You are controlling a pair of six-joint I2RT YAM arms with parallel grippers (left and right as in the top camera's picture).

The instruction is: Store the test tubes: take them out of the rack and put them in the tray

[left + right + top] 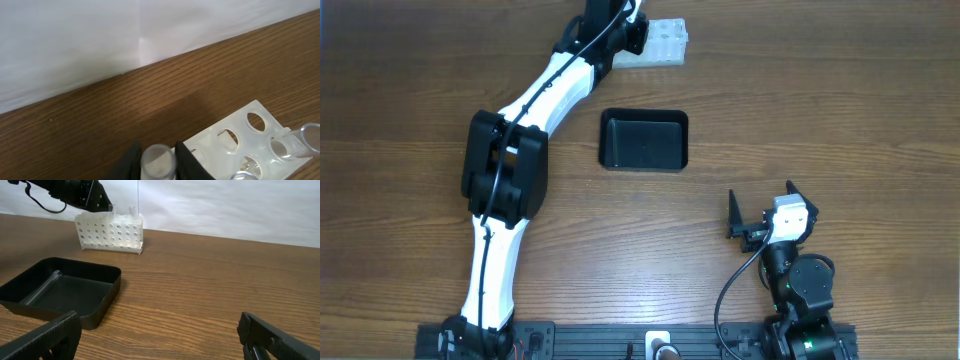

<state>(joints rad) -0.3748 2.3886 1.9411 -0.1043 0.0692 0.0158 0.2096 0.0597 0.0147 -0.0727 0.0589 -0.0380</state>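
The white perforated rack stands at the table's far edge, with clear tubes upright in it. My left gripper is over the rack's end, shut around the top of one clear test tube that stands in the rack. More tube mouths rise from other holes. The black tray lies in the middle of the table, and one clear tube lies along its inner wall. My right gripper stands open near the front right, with nothing in it.
A white wall backs the far table edge just behind the rack. Bare wooden tabletop spreads to the right of the tray and between it and the right gripper.
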